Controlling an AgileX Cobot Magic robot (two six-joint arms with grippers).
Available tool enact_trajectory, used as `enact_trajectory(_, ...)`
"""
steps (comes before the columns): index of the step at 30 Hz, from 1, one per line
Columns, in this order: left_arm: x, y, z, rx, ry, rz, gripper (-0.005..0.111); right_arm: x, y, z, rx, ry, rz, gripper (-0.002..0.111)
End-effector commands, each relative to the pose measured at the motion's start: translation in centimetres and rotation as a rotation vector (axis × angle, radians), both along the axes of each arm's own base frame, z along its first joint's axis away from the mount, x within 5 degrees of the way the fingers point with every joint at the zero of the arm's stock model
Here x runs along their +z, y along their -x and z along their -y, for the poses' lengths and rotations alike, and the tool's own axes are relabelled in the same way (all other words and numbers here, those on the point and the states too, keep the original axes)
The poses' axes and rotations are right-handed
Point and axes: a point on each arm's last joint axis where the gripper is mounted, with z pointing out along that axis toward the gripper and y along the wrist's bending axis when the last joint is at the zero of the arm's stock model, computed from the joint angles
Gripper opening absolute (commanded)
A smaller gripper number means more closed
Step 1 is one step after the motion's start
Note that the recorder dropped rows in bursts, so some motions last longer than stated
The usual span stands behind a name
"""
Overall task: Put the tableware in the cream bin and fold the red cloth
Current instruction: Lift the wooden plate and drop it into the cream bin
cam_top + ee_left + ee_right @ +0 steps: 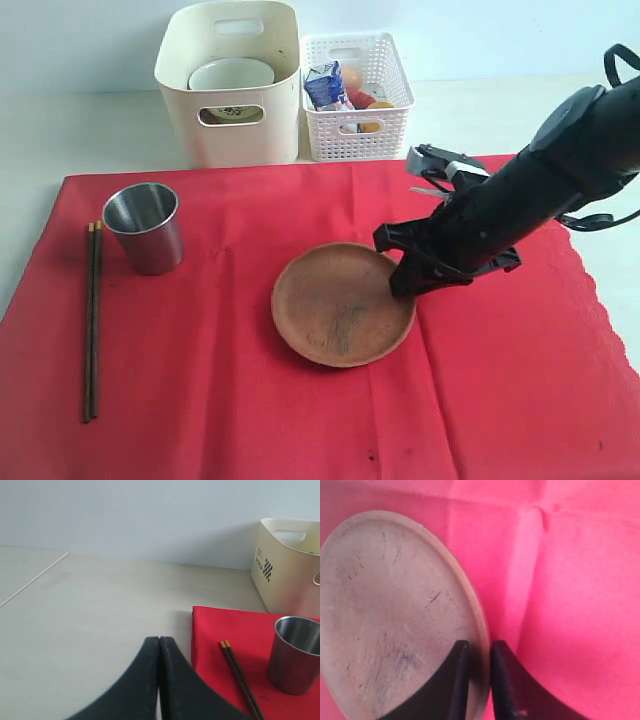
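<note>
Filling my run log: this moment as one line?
left gripper shut, empty | right gripper shut on wooden plate rim | wooden plate on red cloth | bowl in cream bin | steel cup, chopsticks on cloth

Bright red all over the red cloth [230, 400]. Warm brown on the round wooden plate [335, 305] at the black fingers [455, 690] of the right gripper [479, 645], flecked with dark scratches and a greyish scuffed patch. Black too on the left gripper [159, 640]. Ahead of it, dull silver-grey on the steel cup [295, 655]; dark brown on the chopsticks [240, 675], with orange-tan tips. Cream on the bin [285, 575], with a small black chequered mark. Pale white on the bowl [231, 73]. White lattice on the basket [385, 120]; blue and white on the milk carton [324, 85], perhaps orange and yellow beside it. Off-white on the table [100, 605].
</note>
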Motion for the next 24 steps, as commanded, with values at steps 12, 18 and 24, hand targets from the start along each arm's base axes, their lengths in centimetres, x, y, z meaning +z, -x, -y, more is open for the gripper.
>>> enact_trajectory(12, 0.1, 0.0, 0.1, -0.008, 0.007, 0.008, 0.001, 9.6, 0.7, -0.3, -0.032, -0.213, 0.235, 0.000)
enact_trajectory(18, 0.1, 0.0, 0.1, -0.008, 0.007, 0.008, 0.001, 12.4, -1.0, -1.7, -0.088, -0.393, 0.335, 0.000)
enact_trajectory(24, 0.1, 0.0, 0.1, -0.008, 0.007, 0.008, 0.001, 14.8, -3.0, -2.9, -0.134, -0.508, 0.397, 0.000)
